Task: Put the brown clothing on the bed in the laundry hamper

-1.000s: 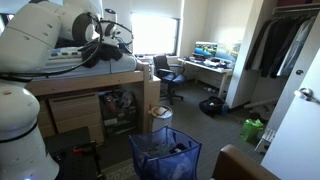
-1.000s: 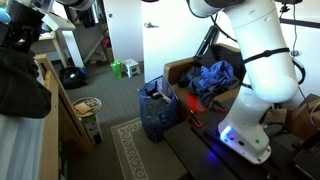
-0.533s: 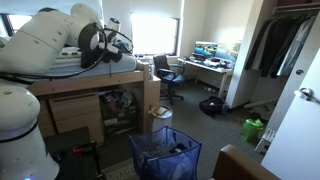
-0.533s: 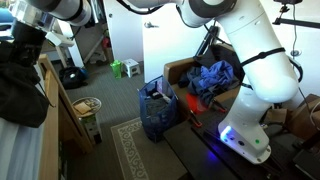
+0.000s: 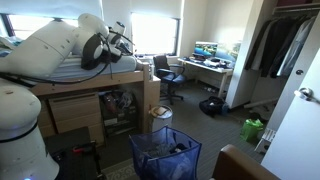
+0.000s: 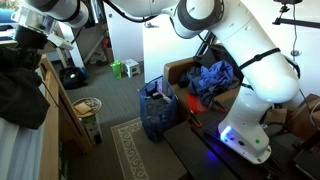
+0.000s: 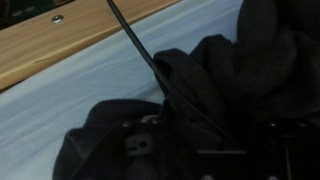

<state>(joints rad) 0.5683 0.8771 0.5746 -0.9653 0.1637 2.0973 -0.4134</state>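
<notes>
The brown clothing (image 6: 20, 92) lies as a dark, limp heap at the edge of the bed (image 6: 52, 105), a lofted bed with a light wooden frame (image 5: 92, 84) and pale bedding (image 7: 70, 95). My gripper (image 6: 27, 48) is pressed down into the top of the heap. In the wrist view the clothing (image 7: 230, 70) fills the lower right, and the gripper (image 7: 200, 140) is lost in the dark folds, so how its jaws stand does not show. The laundry hamper (image 5: 163, 152), of blue mesh, stands on the floor below the bed (image 6: 158, 112).
A small waste bin (image 6: 88, 106) and a patterned rug (image 6: 135, 150) lie near the hamper. My white base (image 6: 248, 120) stands beside a brown armchair with blue cloth (image 6: 210, 78) on it. Farther off are a desk with a monitor (image 5: 208, 56), a chair (image 5: 168, 72), hanging coats (image 5: 280, 45) and a green bag (image 5: 252, 128).
The arm has reached farther over the bed and dropped lower, bringing the gripper down into the dark clothing. The clothing has moved lower; the hamper has stayed in place.
</notes>
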